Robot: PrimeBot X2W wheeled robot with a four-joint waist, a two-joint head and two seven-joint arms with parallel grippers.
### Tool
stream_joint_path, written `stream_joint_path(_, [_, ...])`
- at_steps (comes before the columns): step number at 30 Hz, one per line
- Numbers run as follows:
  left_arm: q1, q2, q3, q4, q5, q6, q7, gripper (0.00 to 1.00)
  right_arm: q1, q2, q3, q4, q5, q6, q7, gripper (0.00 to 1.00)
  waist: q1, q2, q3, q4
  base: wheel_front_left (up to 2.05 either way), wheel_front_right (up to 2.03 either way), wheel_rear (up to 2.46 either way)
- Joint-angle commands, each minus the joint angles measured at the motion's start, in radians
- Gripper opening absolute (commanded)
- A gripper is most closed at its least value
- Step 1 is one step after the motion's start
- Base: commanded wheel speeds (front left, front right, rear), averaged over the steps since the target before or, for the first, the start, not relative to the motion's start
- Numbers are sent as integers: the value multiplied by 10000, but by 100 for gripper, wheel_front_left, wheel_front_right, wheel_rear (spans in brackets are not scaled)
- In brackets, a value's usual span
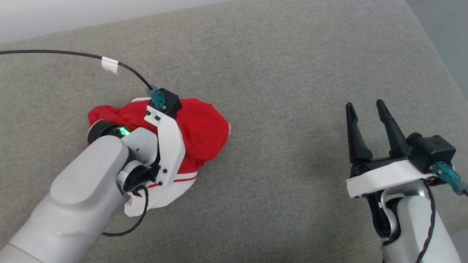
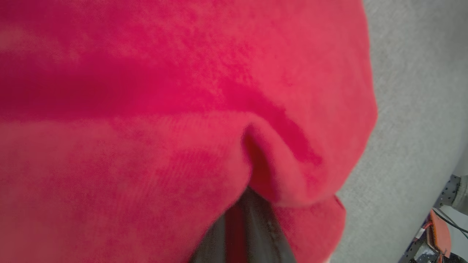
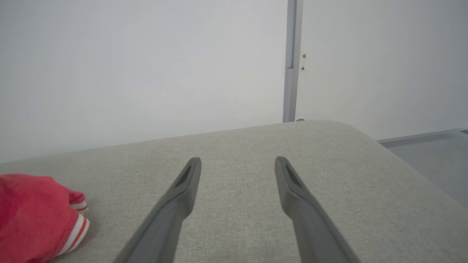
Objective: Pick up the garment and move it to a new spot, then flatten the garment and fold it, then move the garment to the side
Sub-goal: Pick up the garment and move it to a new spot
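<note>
A wide grey padded surface (image 1: 292, 65) is being occupied towards its left by the garment (image 1: 204, 128), which is lying bunched in a red heap, with a white part and red-and-white striped trim showing at its near edge. A fold of its red fabric is being pinched between the closed fingers of the left gripper (image 2: 245, 223), whose wrist is being held directly over the heap. The right gripper (image 1: 365, 106) is being held well apart from the garment, over the right of the surface, with its two dark fingers spread wide.
</note>
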Motion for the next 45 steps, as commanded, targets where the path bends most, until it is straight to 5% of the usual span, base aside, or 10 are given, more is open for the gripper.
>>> stream_joint_path(1, [120, -94, -173, 325, -20, -42, -33, 0, -115, 9, 29, 60, -28, 1, -82, 100, 0, 0, 0, 31, 0, 0, 0])
stream_joint_path(3, [18, -229, -109, 426, -110, -89, -221, 2, -143, 5, 10, 108, -53, 1, -117, 100, 0, 0, -43, 115, 0, 0, 0])
stream_joint_path(4, [-46, -278, -68, 430, -148, -118, -322, 22, -141, 6, 0, 140, -89, 1, -117, 100, 0, 0, -85, 170, 0, 0, 0])
stream_joint_path(5, [-117, -287, -36, 411, -145, -134, -420, 71, -132, 8, 0, 155, -108, 1, -119, 100, 0, 0, -135, 227, 0, 0, 0])
stream_joint_path(6, [-166, -291, 11, 386, -180, -155, -507, 100, -118, 5, -20, 162, -123, 1, -121, 100, 0, 0, -196, 296, 0, 0, 0])
stream_joint_path(20, [624, 323, 788, -1633, -495, 61, -2186, 100, 597, -34, -543, -50, -645, 1, 65, 100, 0, 0, -1519, 1636, 0, 0, 0])
stream_joint_path(27, [1744, 876, 1490, -2653, -463, 260, -4083, 100, 1053, -59, -656, -245, -720, 1, 195, 100, 0, 0, -2235, 2232, 0, 0, 0])
stream_joint_path(45, [5113, 1681, 3121, -3925, 66, 1611, -8845, 100, 2130, -29, -1173, -543, -779, 1, 377, 100, 0, 0, -3114, 3026, 0, 0, 0])
